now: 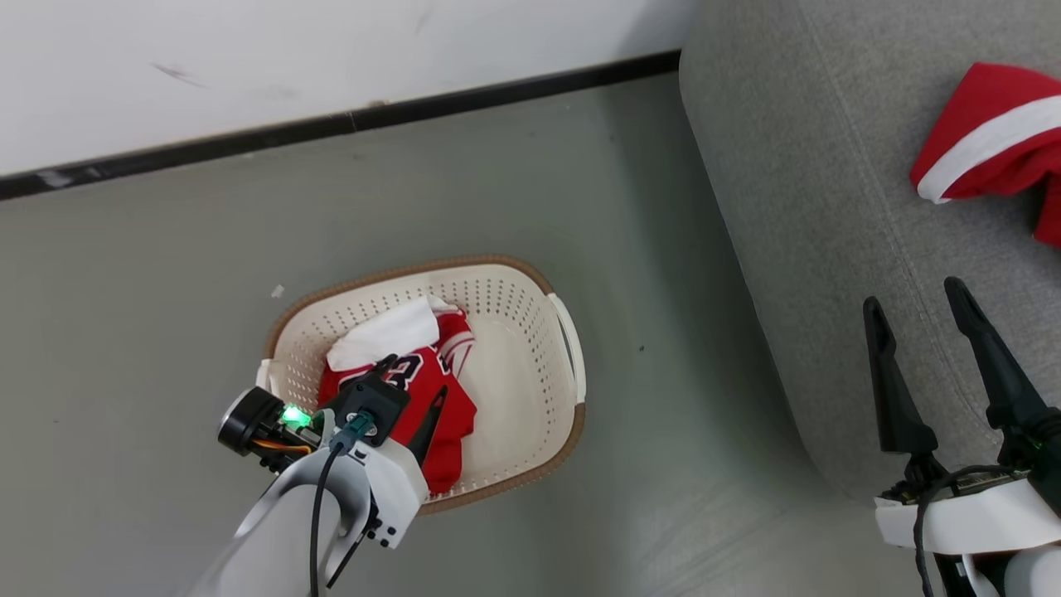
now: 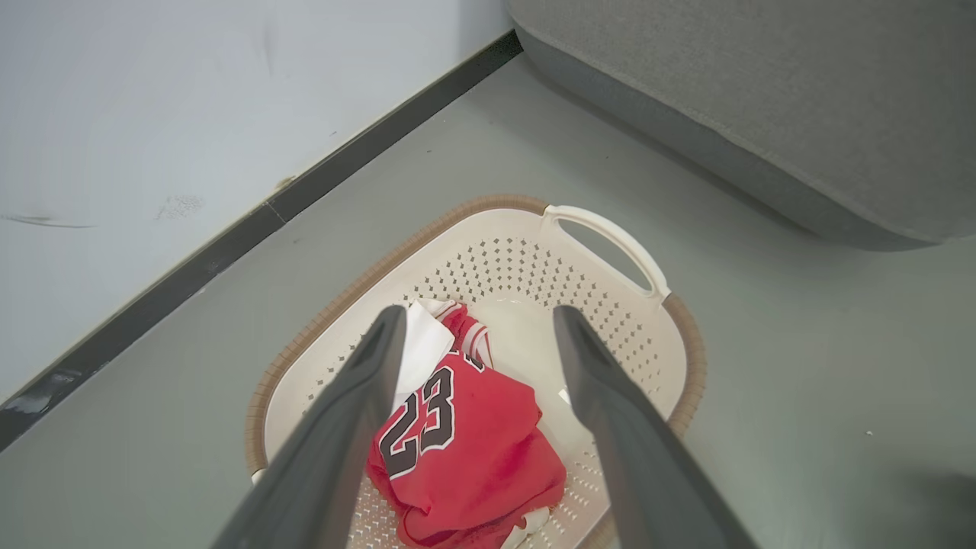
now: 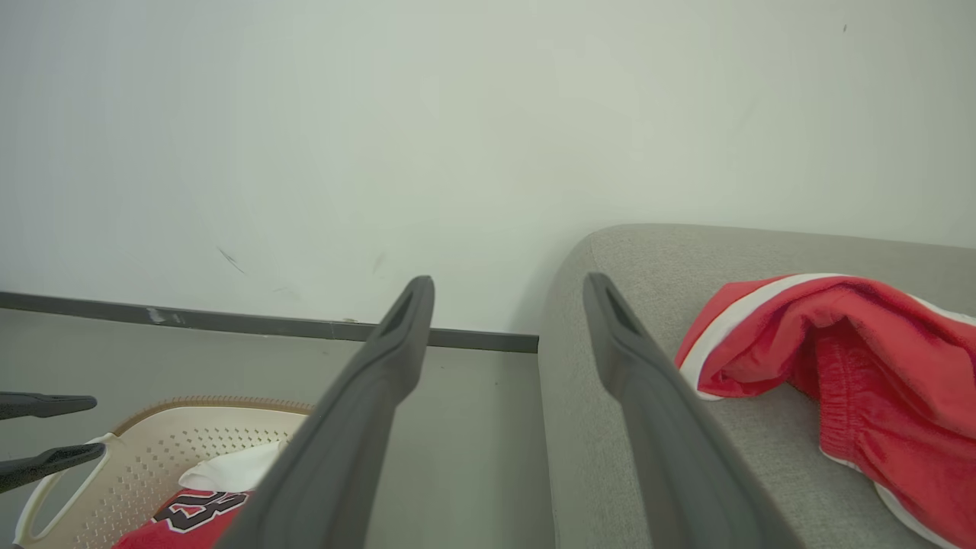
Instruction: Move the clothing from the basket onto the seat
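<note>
Jersey [image 2: 465, 450], crumpled red with black 23, lies in basket [image 2: 526, 263].

jersey [image 2: 465, 450]: red, black 23 | basket [image 1: 530, 332]: cream, brown rim | seat [image 1: 812, 207]: grey

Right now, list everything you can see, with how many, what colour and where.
floor: one, grey, under everything
wall: one, white, at the back
skirting board: one, black, along the wall's foot
seat: one, grey fabric, at the right
basket: one, cream with a brown rim, on the floor left of the seat
jersey: one, red with a black 23, crumpled in the basket
shorts: one, red with white trim, on the seat
left gripper: one, dark fingers, open over the jersey
right gripper: one, dark fingers, open by the seat's edge
</note>
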